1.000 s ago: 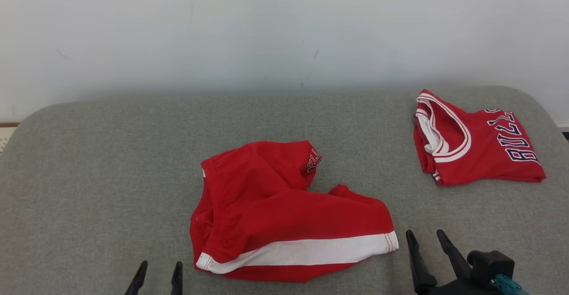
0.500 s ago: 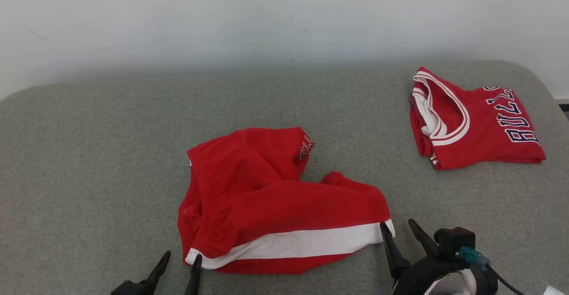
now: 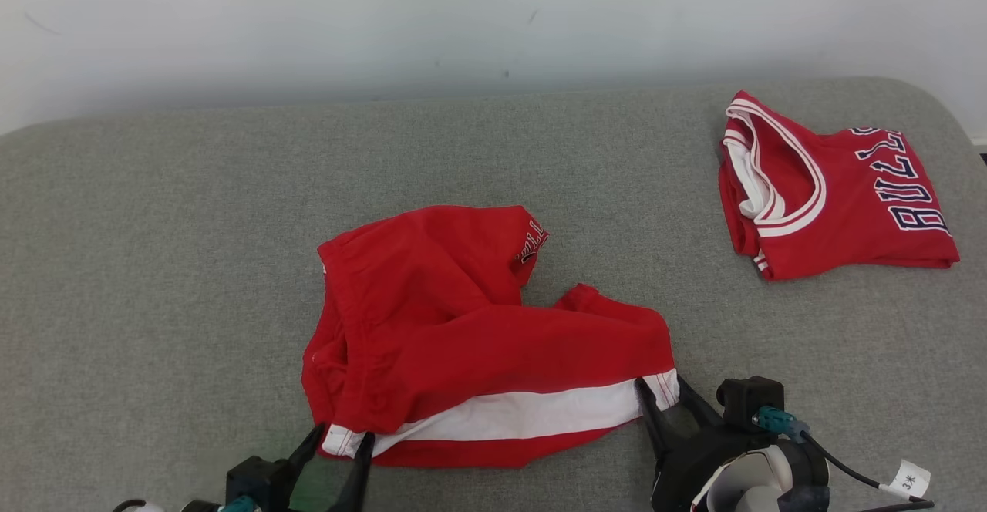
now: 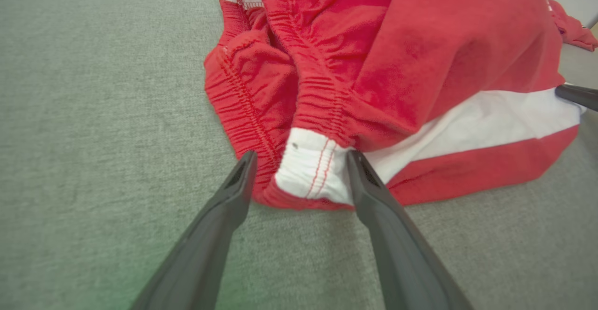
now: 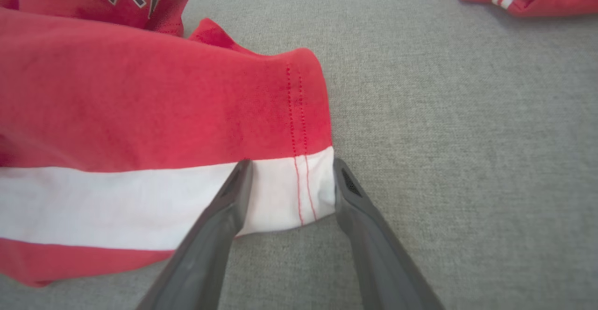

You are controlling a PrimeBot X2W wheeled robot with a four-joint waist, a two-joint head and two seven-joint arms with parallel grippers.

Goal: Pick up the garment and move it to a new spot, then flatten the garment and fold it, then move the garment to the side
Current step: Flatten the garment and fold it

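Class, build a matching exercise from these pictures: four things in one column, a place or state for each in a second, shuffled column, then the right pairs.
1. shorts
2. jersey
3. left end effector
4. right end effector

A. open, astride the shorts' hem corner
B. crumpled, in the middle
C. folded, at the far right
D. open, astride the shorts' waistband corner

Pairs: 1-B; 2-C; 3-D; 4-A

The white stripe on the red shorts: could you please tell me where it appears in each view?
Head view: white stripe, lower centre, between left gripper and right gripper.
Left wrist view: stripe runs from centre to right edge.
Right wrist view: stripe runs from left edge to centre.
Shared landmark: right gripper at the stripe's hemmed end.
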